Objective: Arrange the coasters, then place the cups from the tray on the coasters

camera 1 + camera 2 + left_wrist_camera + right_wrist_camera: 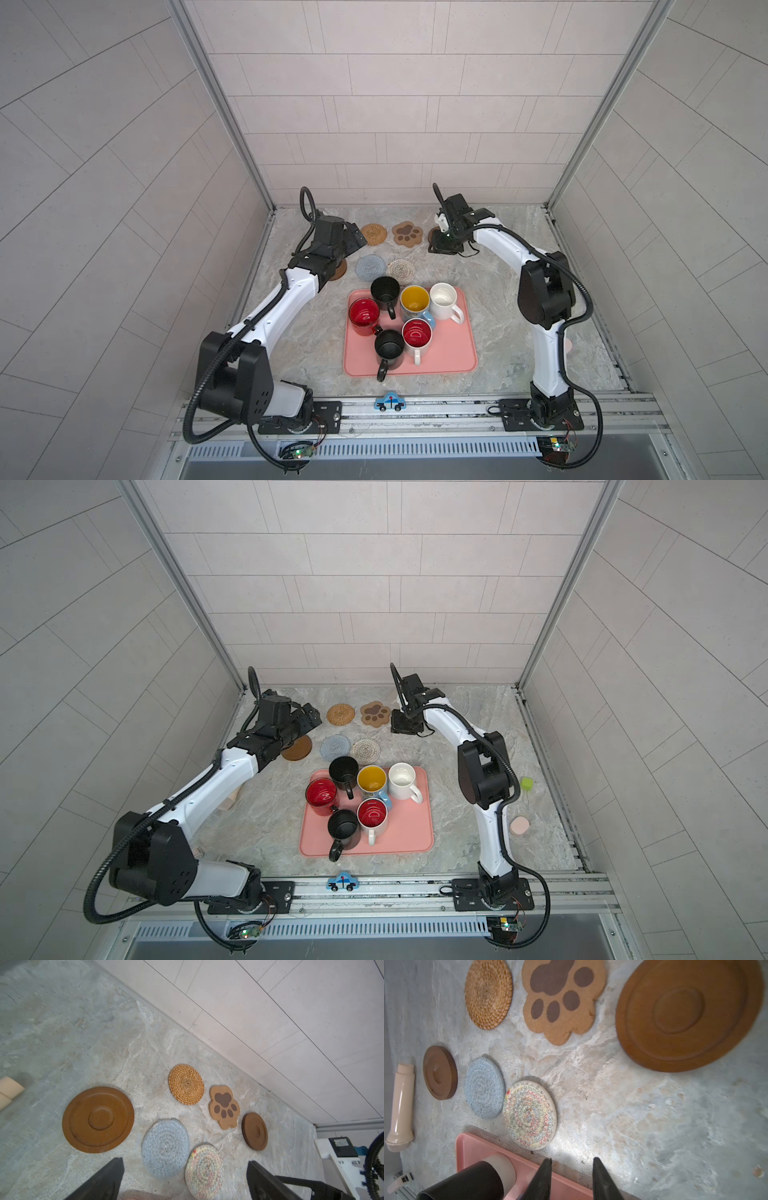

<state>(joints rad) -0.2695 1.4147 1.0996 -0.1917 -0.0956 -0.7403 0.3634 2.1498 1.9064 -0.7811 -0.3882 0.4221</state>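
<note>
Six coasters lie behind the tray (453,357): rattan (373,233), paw-shaped (407,233), grey-blue (368,266), cream (401,270), and two brown rounds. One brown round (297,749) lies partly under my left arm. The other (685,1014) is beside my right gripper. On the tray stand two black cups (385,289) (389,349), a red one (364,316), a yellow-lined blue one (414,301), a cream-white one (443,299) and a red-lined white one (416,334). My left gripper (184,1161) is wide open and empty. My right gripper (572,1159) has a narrow gap with nothing in it.
A toy car (390,402) sits on the front rail. A green block (527,784) and a pink puck (519,825) lie at the right, behind my right arm. A cream bottle (401,1103) lies at the left, near the side wall. Tiled walls close three sides.
</note>
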